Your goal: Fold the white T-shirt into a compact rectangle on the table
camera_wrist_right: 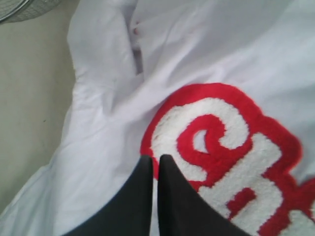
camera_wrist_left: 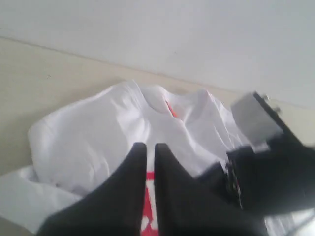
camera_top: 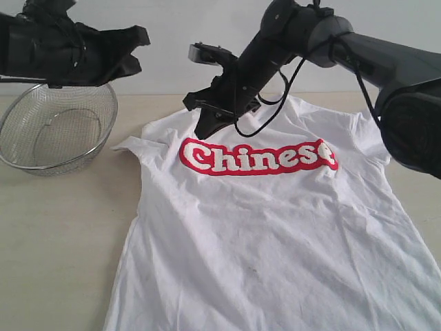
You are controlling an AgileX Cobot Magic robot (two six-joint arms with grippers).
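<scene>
- The shirt (camera_top: pixel 275 234) lies face up and spread out on the table (camera_top: pixel 55 234). Its collar is towards the far edge and its hem runs off towards the near edge, so its long axis goes far-to-near.
- The right gripper (camera_top: pixel 205 129) reaches across the middle to the chest, just beside the "C" of the red lettering (camera_top: pixel 258 157) on the collar side. Its jaws are pressed together and hold nothing.
- The right gripper's tips hang over the cloth and do not touch it.
- The left gripper (camera_top: pixel 131 52) is raised over the mesh bowl (camera_top: pixel 21 110) near the far left corner, off the shirt. Its jaws are closed to a thin slit and empty.
- The right arm is much the nearer. The bunched left sleeve (camera_top: pixel 131 145) lies beside the mesh bowl, and a first fold would probably start there.
- The left wrist view shows the collar and its orange tag (camera_wrist_left: pixel 171 109), which the right arm hides in the exterior view.
- The right wrist view shows creases beside the "C" just ahead of the closed tips.
- Only the exterior view shows the shirt's full spread.
</scene>
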